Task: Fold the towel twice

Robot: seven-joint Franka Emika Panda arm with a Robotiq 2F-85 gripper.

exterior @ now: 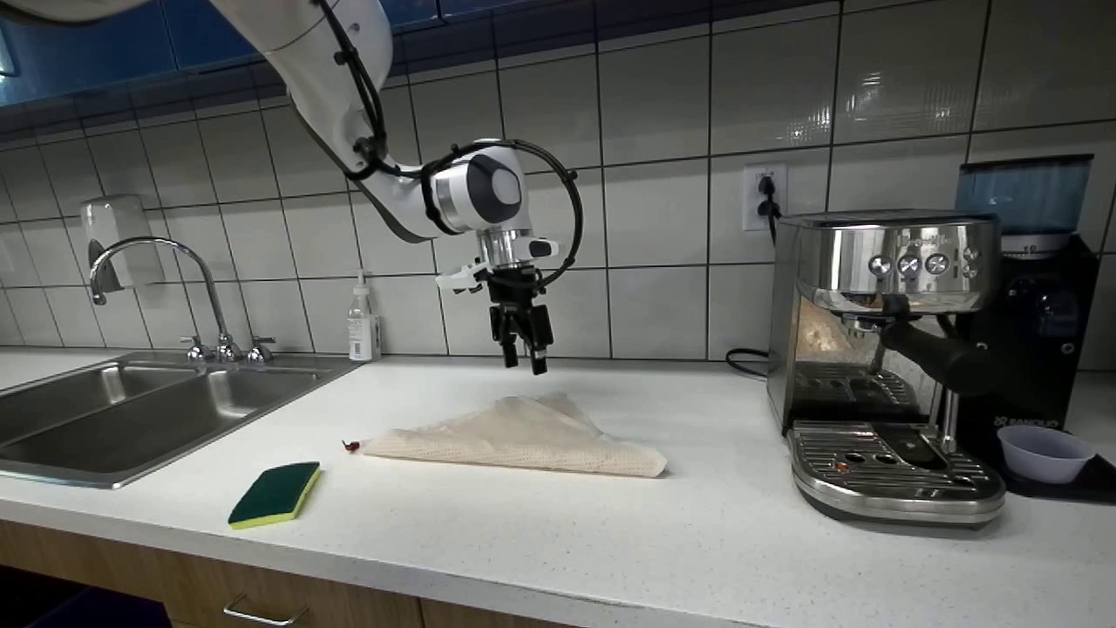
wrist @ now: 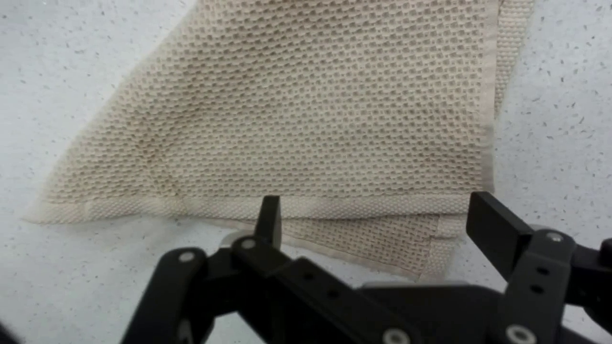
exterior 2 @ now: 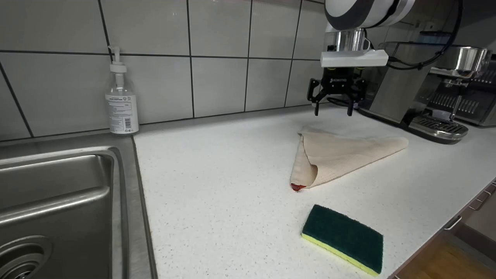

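Observation:
The beige towel [exterior: 523,440] lies folded over into a rough triangle on the white counter, its long straight edge toward the front. A red tag pokes out at one end, where a curled layer [exterior 2: 310,174] shows in an exterior view. Seen from the wrist, the waffle-weave top layer [wrist: 334,119] covers most of a lower layer, whose corner [wrist: 406,243] sticks out past the hem. My gripper [exterior 2: 333,112] hangs in the air above the towel's back part, apart from it. Its fingers [wrist: 271,220] are spread wide with nothing between them.
A green-and-yellow sponge [exterior 2: 343,236] lies on the counter near the towel's tagged end. The steel sink [exterior: 174,410] and a pump bottle [exterior: 362,323] are on one side. An espresso machine [exterior: 889,366] stands beyond the towel's far end. A tiled wall [exterior: 654,305] rises behind.

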